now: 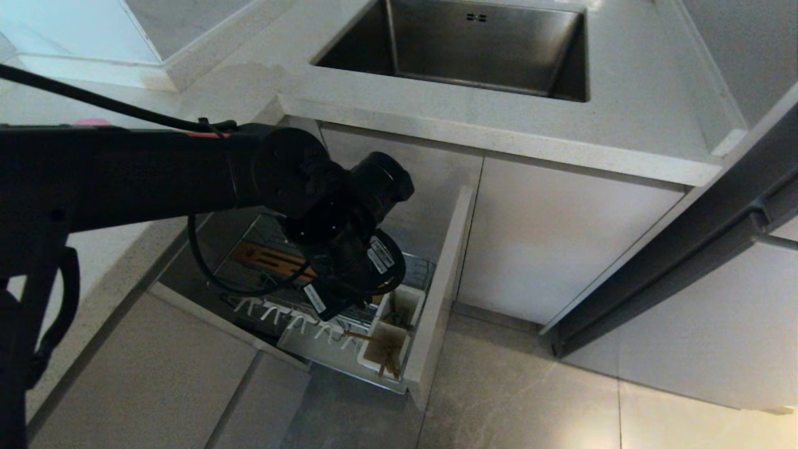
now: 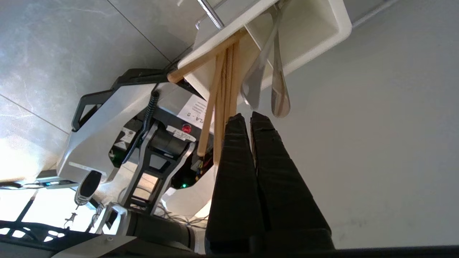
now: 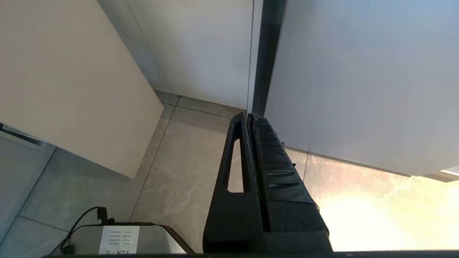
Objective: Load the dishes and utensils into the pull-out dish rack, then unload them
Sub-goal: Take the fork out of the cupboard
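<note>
Chopsticks [image 2: 226,79] — several — and two spoons [image 2: 278,82] stand in two white cups [image 1: 393,333]; left hand [image 2: 249,120] pressed together, empty.

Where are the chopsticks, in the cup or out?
In. The chopsticks stand in a white cup, with their ends poking out past its rim.

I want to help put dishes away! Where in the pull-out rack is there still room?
The white prongs beside the wooden strip look bare. The utensil cups by the front panel are crowded: chopsticks, spoons, and the shut left pincer.
</note>
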Available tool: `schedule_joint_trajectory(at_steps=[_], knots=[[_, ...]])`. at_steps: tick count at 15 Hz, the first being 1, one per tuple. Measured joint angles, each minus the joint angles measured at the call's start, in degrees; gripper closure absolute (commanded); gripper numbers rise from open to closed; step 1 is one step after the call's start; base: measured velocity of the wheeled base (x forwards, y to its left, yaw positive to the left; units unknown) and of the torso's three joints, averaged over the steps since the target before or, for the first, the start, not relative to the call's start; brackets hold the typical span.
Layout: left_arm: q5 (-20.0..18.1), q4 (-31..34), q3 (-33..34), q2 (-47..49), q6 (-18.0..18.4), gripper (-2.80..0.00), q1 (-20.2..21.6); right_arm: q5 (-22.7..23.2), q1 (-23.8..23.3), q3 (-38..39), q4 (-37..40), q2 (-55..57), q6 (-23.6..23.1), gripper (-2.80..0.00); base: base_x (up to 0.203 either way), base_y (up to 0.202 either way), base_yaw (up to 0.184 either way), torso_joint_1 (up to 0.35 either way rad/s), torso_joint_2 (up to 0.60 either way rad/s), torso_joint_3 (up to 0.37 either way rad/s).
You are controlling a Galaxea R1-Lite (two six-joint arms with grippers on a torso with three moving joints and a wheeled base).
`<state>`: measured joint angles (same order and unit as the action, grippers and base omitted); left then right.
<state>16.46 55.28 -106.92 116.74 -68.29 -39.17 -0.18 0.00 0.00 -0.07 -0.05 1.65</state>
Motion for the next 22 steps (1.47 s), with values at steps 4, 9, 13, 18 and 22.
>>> schedule_joint_trajectory(at_steps=[4,9,13,18,22], knots=[[0.0,-0.4,0.0,0.2,-0.2,-2.8,-0.1,0.0,0.0,0.0,0.0,0.0,0.0,0.0,0.0,0.0,0.0,0.0,0.0,0.0],[0.0,-0.3,0.3,0.1,0.0,-2.8,-0.2,0.0,0.0,0.0,0.0,0.0,0.0,0.0,0.0,0.0,0.0,0.0,0.0,0.0],[0.2,0.0,0.4,0.0,0.2,-2.8,-0.2,0.0,0.0,0.0,0.0,0.0,0.0,0.0,0.0,0.0,0.0,0.0,0.0,0.0],[0.5,0.4,0.6,-0.6,0.3,-2.8,-0.4,0.0,0.0,0.0,0.0,0.0,0.0,0.0,0.0,0.0,0.0,0.0,0.0,0.0],[3.2,1.4,0.2,-4.8,3.3,-2.8,-0.2,0.0,0.0,0.0,0.0,0.0,0.0,0.0,0.0,0.0,0.0,0.0,0.0,0.0]])
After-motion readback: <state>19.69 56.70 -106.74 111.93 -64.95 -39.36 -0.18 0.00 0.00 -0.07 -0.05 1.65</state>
